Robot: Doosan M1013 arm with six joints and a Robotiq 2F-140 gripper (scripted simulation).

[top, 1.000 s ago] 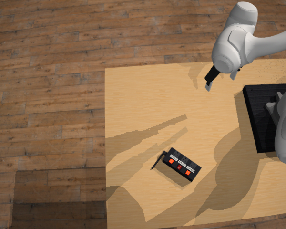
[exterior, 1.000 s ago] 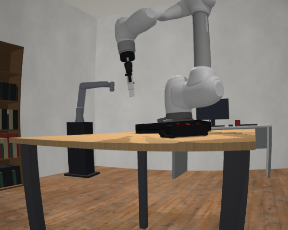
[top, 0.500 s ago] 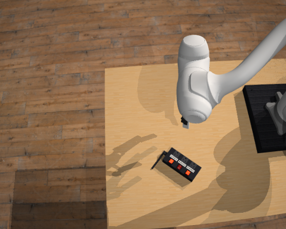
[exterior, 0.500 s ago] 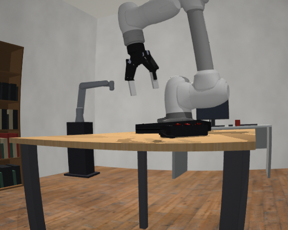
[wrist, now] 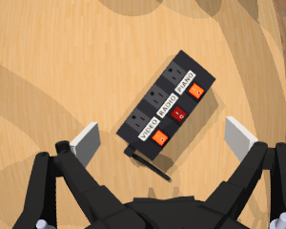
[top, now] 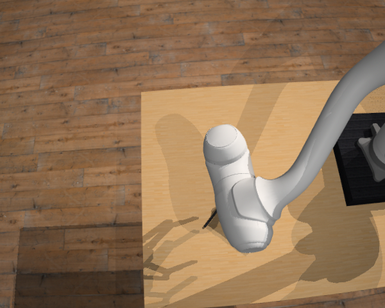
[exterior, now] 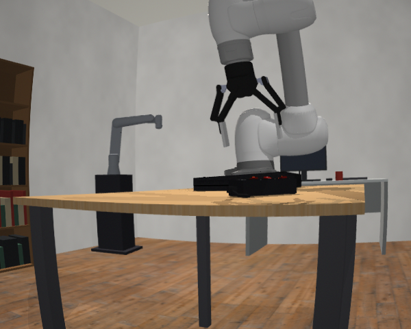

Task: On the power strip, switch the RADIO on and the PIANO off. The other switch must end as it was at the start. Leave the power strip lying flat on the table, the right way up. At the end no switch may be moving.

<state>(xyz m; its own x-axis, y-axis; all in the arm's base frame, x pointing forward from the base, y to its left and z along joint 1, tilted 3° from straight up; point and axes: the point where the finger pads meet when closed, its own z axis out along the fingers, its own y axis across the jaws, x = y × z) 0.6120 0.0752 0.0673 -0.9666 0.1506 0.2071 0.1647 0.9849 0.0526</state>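
Observation:
The black power strip lies flat on the wooden table, right way up. In the wrist view its labels read VIDEO, RADIO and PIANO. The VIDEO switch and the PIANO switch glow bright orange. The RADIO switch is dark red. My gripper is open and empty, and hangs well above the strip, with a finger on each side of it. In the top view my arm hides the strip; only its short cable shows.
My arm's black base plate sits on the table behind the strip. Beyond the table stand a second grey arm on a black pedestal, a bookshelf and a grey desk with a monitor and a red cup.

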